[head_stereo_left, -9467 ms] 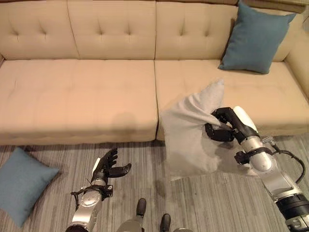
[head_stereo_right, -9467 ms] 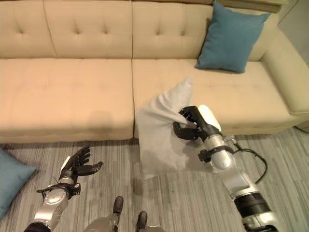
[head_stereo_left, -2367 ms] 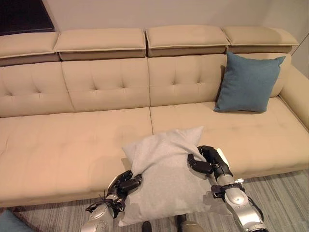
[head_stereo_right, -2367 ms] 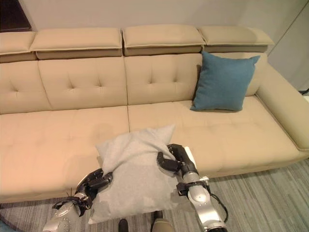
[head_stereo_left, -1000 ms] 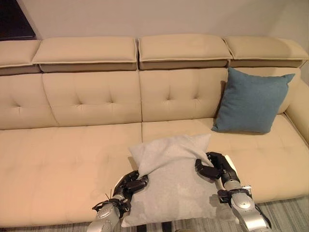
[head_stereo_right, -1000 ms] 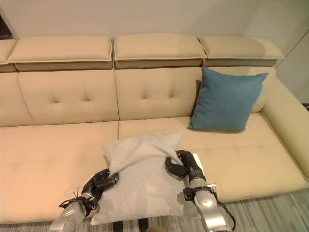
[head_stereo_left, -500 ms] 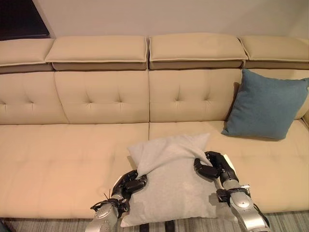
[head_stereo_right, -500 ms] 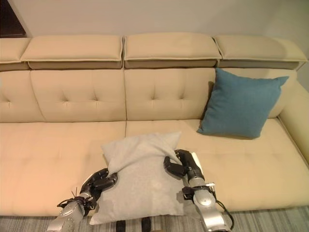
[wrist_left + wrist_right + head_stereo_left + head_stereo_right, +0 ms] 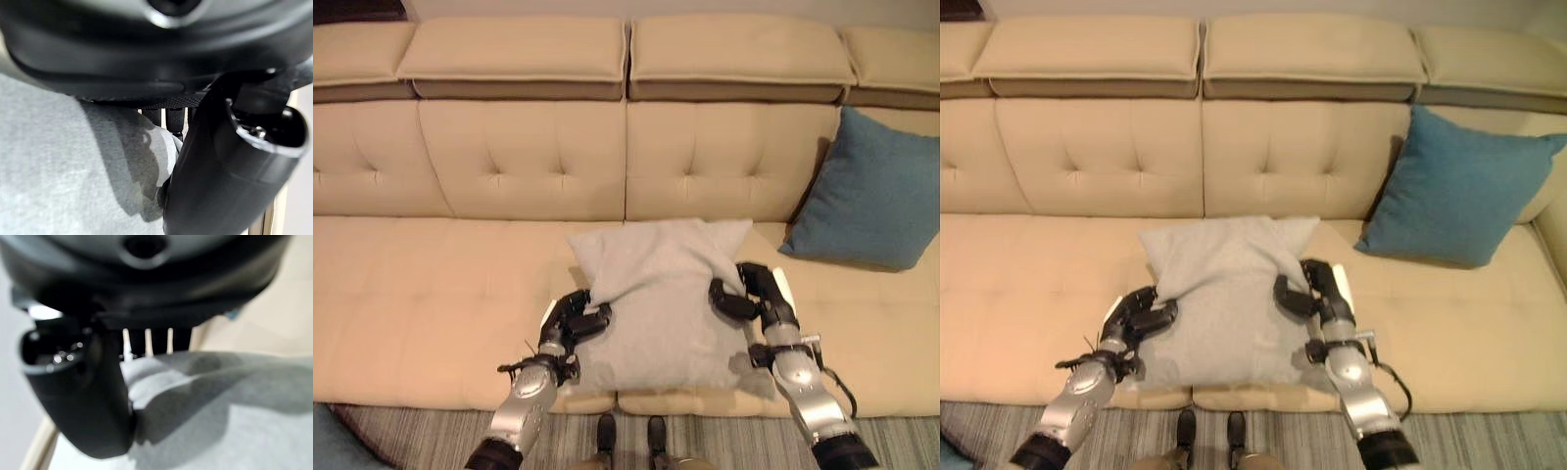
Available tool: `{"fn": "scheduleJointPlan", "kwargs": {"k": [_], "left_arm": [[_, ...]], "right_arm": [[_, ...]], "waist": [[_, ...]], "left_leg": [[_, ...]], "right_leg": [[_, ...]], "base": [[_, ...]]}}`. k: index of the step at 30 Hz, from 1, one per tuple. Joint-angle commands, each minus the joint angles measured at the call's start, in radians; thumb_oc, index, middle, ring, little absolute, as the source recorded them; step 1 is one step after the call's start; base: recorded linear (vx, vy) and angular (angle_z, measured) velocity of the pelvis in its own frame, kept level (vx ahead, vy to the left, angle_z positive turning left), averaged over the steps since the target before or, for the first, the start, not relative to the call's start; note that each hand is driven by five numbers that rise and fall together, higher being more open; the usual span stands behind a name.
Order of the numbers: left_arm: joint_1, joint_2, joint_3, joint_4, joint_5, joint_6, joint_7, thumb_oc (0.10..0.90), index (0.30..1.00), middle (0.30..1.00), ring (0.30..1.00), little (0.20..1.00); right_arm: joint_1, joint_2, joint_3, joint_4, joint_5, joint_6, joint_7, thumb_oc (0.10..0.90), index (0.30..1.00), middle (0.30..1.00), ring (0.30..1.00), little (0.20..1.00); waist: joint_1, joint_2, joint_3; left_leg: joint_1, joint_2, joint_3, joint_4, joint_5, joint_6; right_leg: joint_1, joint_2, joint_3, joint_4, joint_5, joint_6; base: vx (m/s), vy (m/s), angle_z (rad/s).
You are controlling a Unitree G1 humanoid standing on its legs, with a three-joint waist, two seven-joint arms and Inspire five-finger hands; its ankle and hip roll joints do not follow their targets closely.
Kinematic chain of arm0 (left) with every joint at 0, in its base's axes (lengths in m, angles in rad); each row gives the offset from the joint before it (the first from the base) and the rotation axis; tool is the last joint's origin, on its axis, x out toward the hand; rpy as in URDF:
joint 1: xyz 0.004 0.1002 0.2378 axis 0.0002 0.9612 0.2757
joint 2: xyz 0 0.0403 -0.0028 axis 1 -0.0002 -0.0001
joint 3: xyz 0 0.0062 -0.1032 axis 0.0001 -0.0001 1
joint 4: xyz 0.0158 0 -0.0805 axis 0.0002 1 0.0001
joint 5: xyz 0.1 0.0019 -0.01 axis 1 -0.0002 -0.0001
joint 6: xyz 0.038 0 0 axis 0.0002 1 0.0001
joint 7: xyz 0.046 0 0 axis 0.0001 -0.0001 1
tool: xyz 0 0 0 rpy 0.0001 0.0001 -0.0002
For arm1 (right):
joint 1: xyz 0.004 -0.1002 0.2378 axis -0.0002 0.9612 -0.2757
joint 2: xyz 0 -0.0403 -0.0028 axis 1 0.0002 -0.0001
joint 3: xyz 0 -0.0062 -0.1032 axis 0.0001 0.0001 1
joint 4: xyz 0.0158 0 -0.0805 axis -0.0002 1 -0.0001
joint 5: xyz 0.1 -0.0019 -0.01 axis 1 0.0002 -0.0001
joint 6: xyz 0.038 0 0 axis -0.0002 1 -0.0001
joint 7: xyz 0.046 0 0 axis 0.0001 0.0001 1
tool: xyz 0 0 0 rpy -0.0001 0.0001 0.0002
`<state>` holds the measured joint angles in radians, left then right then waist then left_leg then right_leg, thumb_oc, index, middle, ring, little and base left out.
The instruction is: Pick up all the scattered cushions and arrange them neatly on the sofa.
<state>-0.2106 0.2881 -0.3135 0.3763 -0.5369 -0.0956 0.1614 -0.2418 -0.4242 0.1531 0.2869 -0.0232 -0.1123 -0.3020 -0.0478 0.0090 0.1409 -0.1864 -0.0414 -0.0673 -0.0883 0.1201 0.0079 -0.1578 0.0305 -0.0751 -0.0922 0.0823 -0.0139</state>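
Left hand [image 9: 570,323] fingers [image 9: 592,318] curled into the left edge of the grey cushion [image 9: 658,294], thumb pinching the cloth against them; the left wrist view shows the thumb pressed on grey fabric. Right hand [image 9: 754,297] fingers [image 9: 724,302] clenched on the cushion's right edge, cloth bunched under them; the right wrist view shows the same, thumb down on the grey cover. Both hands grasp the cushion from opposite sides. The grey cushion lies on the seat of the beige sofa [image 9: 440,284], across the seam between the two seat pads, its top corners toward the backrest and its lower edge near the front of the seat. Whether it rests fully on the seat or is partly lifted, cannot tell. A blue cushion [image 9: 876,196] leans upright against the backrest toward the right end of the sofa, apart from the grey one. A bit of another blue cushion [image 9: 325,443] shows on the striped floor [image 9: 421,436] at the lower left corner, in front of the sofa.
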Motion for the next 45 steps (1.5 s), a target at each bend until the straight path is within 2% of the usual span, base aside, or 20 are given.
{"fn": "scheduleJointPlan", "kwargs": {"k": [1, 3, 6, 10, 19, 20, 21, 22, 28, 31, 34, 37, 45], "left_arm": [[-0.247, -0.071, -0.048, -0.043, 0.061, -0.209, 0.02, 0.4, 0.3, 0.3, 0.3, 0.3], [-0.355, -0.072, -0.065, 0.01, 0.092, -0.221, 0.087, 0.4, 0.3, 0.3, 0.3, 0.3], [-0.423, -0.063, -0.075, 0.04, 0.11, -0.227, 0.12, 0.4, 0.3, 0.3, 0.3, 0.3], [-0.644, 0.0, -0.12, 0.135, 0.219, -0.236, 0.217, 0.4, 0.3, 0.3, 0.3, 0.3], [-0.92, 0.041, -0.127, 0.217, 0.31, -0.254, 0.393, 0.4, 0.3, 0.3, 0.3, 0.3], [-0.945, 0.036, -0.127, 0.225, 0.311, -0.254, 0.407, 0.765, 0.848, 0.848, 0.848, 0.848], [-0.97, 0.033, -0.13, 0.237, 0.306, -0.254, 0.416, 0.8, 0.9, 0.9, 0.9, 0.9], [-0.991, 0.031, -0.127, 0.244, 0.294, -0.258, 0.42, 0.8, 0.9, 0.9, 0.9, 0.9], [-0.99, 0.059, -0.132, 0.243, 0.273, -0.248, 0.388, 0.8, 0.9, 0.9, 0.9, 0.9], [-0.971, 0.12, -0.156, 0.254, 0.326, -0.214, 0.353, 0.8, 0.9, 0.9, 0.9, 0.9], [-0.934, 0.147, -0.146, 0.255, 0.339, -0.207, 0.34, 0.8, 0.9, 0.9, 0.9, 0.9], [-0.826, 0.167, -0.106, 0.25, 0.344, -0.193, 0.314, 0.8, 0.9, 0.9, 0.9, 0.9], [-0.598, 0.148, -0.029, 0.216, 0.324, -0.176, 0.25, 0.8, 0.9, 0.9, 0.9, 0.9]], "right_arm": [[-0.157, -0.023, 0.031, -0.059, -0.036, -0.135, -0.083, 0.4, 0.3, 0.3, 0.3, 0.3], [-0.265, -0.022, 0.052, -0.002, -0.029, -0.125, -0.14, 0.4, 0.3, 0.3, 0.3, 0.3], [-0.328, -0.026, 0.064, 0.029, -0.041, -0.122, -0.175, 0.4, 0.3, 0.3, 0.3, 0.3], [-0.53, -0.058, 0.097, 0.123, -0.079, -0.122, -0.283, 0.4, 0.3, 0.3, 0.3, 0.3], [-0.815, -0.119, 0.157, 0.248, -0.16, -0.079, -0.435, 0.4, 0.3, 0.3, 0.3, 0.3], [-0.84, -0.123, 0.165, 0.264, -0.159, -0.074, -0.443, 0.502, 0.453, 0.453, 0.453, 0.453], [-0.866, -0.131, 0.176, 0.289, -0.156, -0.066, -0.449, 0.645, 0.667, 0.667, 0.667, 0.667], [-0.894, -0.138, 0.189, 0.312, -0.145, -0.062, -0.451, 0.8, 0.9, 0.9, 0.9, 0.9], [-0.908, -0.172, 0.226, 0.369, -0.097, -0.043, -0.401, 0.8, 0.9, 0.9, 0.9, 0.9], [-0.871, -0.19, 0.231, 0.37, -0.064, -0.043, -0.335, 0.8, 0.9, 0.9, 0.9, 0.9], [-0.832, -0.191, 0.224, 0.359, -0.06, -0.047, -0.308, 0.8, 0.9, 0.9, 0.9, 0.9], [-0.722, -0.201, 0.19, 0.341, -0.055, -0.047, -0.259, 0.8, 0.9, 0.9, 0.9, 0.9], [-0.527, -0.229, 0.107, 0.311, -0.052, -0.041, -0.191, 0.8, 0.9, 0.9, 0.9, 0.9]], "waist": [[0.0, -0.003, -0.068], [-0.001, 0.003, -0.066], [0.0, 0.006, -0.068], [0.0, 0.016, -0.073], [0.011, 0.022, -0.072], [0.011, 0.022, -0.071], [0.01, 0.019, -0.07], [0.011, 0.018, -0.068], [0.014, 0.017, -0.061], [0.013, 0.014, -0.06], [0.011, 0.012, -0.062], [0.012, 0.01, -0.062], [0.014, -0.001, -0.066]], "left_leg": [[0.059, 0.034, 0.021, 0.001, -0.147, -0.039], [-0.006, 0.026, 0.012, 0.001, -0.127, -0.047], [-0.046, 0.022, 0.009, 0.001, -0.115, -0.051], [-0.132, 0.01, 0.006, 0.001, -0.087, -0.063], [-0.212, 0.002, 0.005, 0.001, -0.069, -0.079], [-0.216, 0.002, 0.004, 0.001, -0.067, -0.08], [-0.224, 0.0, 0.004, 0.001, -0.06, -0.082], [-0.232, 0.0, 0.003, 0.001, -0.056, -0.083], [-0.245, -0.002, 0.001, 0.001, -0.051, -0.086], [-0.25, 0.0, 0.001, 0.001, -0.049, -0.087], [-0.252, 0.0, 0.001, 0.001, -0.048, -0.087], [-0.251, -0.001, 0.0, 0.001, -0.048, -0.086], [-0.241, 0.0, 0.001, 0.001, -0.047, -0.087]], "right_leg": [[-0.022, -0.07, 0.051, 0.007, -0.058, 0.118], [-0.078, -0.065, 0.054, 0.006, -0.044, 0.118], [-0.113, -0.065, 0.055, 0.01, -0.037, 0.118], [-0.195, -0.07, 0.056, 0.018, -0.018, 0.121], [-0.273, -0.071, 0.056, 0.02, -0.008, 0.128], [-0.278, -0.071, 0.057, 0.019, -0.007, 0.128], [-0.286, -0.072, 0.057, 0.018, 0.0, 0.128], [-0.294, -0.073, 0.056, 0.018, 0.004, 0.128], [-0.306, -0.071, 0.052, 0.015, 0.007, 0.128], [-0.309, -0.07, 0.05, 0.014, 0.01, 0.128], [-0.311, -0.071, 0.049, 0.013, 0.012, 0.128], [-0.312, -0.071, 0.045, 0.012, 0.01, 0.126], [-0.297, -0.073, 0.035, 0.011, 0.007, 0.122]], "base": [[-0.06, -0.02, 0.04], [-0.1, -0.034, 0.01], [-0.07, -0.012, 0.02], [-0.07, -0.004, -0.01], [-0.02, 0.002, -0.02], [0.0, 0.0, 0.0], [-0.04, -0.001, 0.01], [-0.05, -0.001, 0.01], [-0.02, -0.009, 0.08], [-0.02, -0.014, -0.35], [-0.01, -0.007, 0.35], [-0.01, -0.009, 0.09], [-0.01, -0.01, 0.13]]}}
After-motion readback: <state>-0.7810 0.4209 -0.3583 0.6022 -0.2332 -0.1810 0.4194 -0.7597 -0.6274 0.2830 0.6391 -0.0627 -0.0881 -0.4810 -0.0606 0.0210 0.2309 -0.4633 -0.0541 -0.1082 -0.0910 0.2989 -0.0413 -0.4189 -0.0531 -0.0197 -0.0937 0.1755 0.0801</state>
